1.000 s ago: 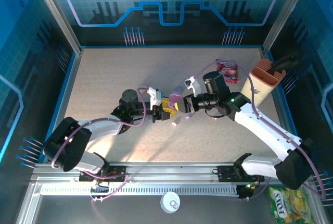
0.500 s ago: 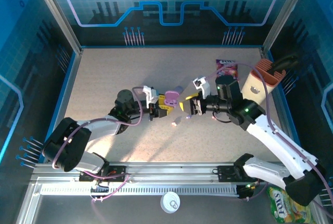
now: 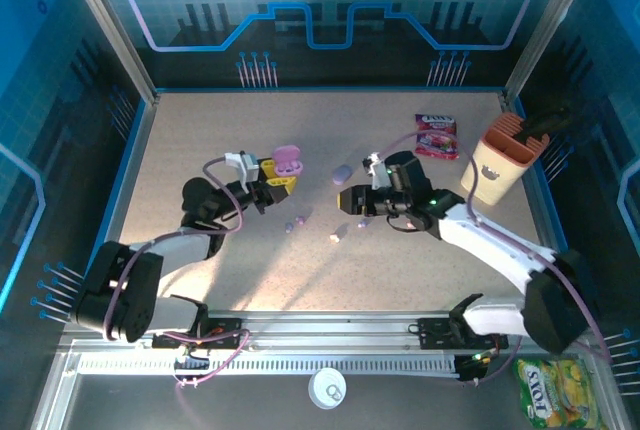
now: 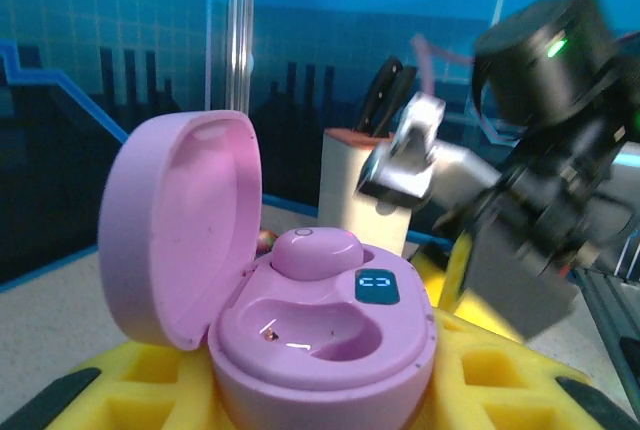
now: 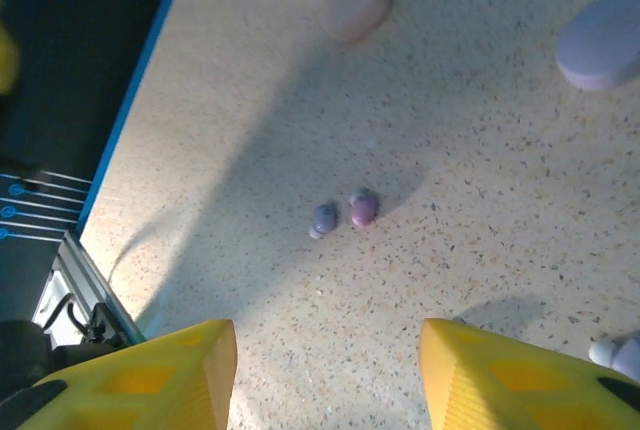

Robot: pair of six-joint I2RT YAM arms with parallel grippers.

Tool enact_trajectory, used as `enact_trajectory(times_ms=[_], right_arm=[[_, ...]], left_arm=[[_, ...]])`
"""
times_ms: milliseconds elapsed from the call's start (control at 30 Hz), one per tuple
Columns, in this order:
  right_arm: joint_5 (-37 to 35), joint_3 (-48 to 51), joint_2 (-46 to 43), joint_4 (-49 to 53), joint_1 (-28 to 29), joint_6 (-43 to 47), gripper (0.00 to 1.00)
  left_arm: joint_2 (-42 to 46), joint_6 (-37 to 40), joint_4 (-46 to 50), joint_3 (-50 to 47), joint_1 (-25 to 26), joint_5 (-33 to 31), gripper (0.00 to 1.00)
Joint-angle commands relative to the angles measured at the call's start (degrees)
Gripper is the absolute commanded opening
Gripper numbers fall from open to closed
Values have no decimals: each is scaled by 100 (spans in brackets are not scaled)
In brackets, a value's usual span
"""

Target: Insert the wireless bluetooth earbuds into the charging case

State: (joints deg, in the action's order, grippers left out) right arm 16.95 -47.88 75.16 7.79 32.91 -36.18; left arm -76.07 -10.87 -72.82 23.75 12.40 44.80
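Note:
My left gripper (image 3: pixel 277 183) is shut on the open pink charging case (image 3: pixel 287 160), held at the table's left-centre. In the left wrist view the case (image 4: pixel 320 335) sits between the yellow fingers (image 4: pixel 495 375) with its lid up. One pink earbud (image 4: pixel 317 250) is seated in the far slot and the near slot is empty. My right gripper (image 3: pixel 351 200) stands open near the middle of the table with nothing in it (image 5: pixel 328 370). On the table ahead of it lie a purple earbud (image 5: pixel 325 218) and a pink earbud (image 5: pixel 363 209). A white earbud (image 3: pixel 336 238) lies nearer me.
A lavender closed case (image 3: pixel 342 172) lies between the grippers and shows again at the top right of the right wrist view (image 5: pixel 603 38), where a pale pink case (image 5: pixel 356 5) also lies. A snack packet (image 3: pixel 436 136) and a beige holder (image 3: pixel 497 162) stand at the back right.
The grippers, close together a second ago, have parted. The left one carried the case left and back. The right one opened wider and dropped toward the table.

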Motion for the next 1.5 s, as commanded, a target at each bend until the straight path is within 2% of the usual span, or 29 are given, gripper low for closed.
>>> enact_trajectory(times_ms=[0, 167, 367, 567, 800, 1100, 1300, 1467], right_arm=[[9, -219, 719, -519, 168, -351, 51], [79, -1117, 2089, -416, 420, -300, 50], [369, -2112, 3483, -210, 598, -302, 44], [479, -2805, 4295, 131, 723, -297, 39], [459, -2993, 4543, 515, 809, -158, 36], [418, -2876, 4387, 788, 947, 2, 33], [296, -2868, 4381, 912, 967, 49, 28], [228, -2866, 4324, 1043, 971, 103, 20]], left_arm=[[321, -125, -217, 24, -55, -54, 33], [618, -255, -216, -99, -54, -31, 32], [928, -334, -121, -276, -54, -41, 32], [1167, -172, 245, -322, -54, -42, 33], [1177, -108, 323, -296, -54, -37, 33], [1117, -88, 369, -292, -54, -17, 33], [1053, -99, 355, -274, -56, -7, 33], [1037, -87, 373, -283, -54, -10, 33]])
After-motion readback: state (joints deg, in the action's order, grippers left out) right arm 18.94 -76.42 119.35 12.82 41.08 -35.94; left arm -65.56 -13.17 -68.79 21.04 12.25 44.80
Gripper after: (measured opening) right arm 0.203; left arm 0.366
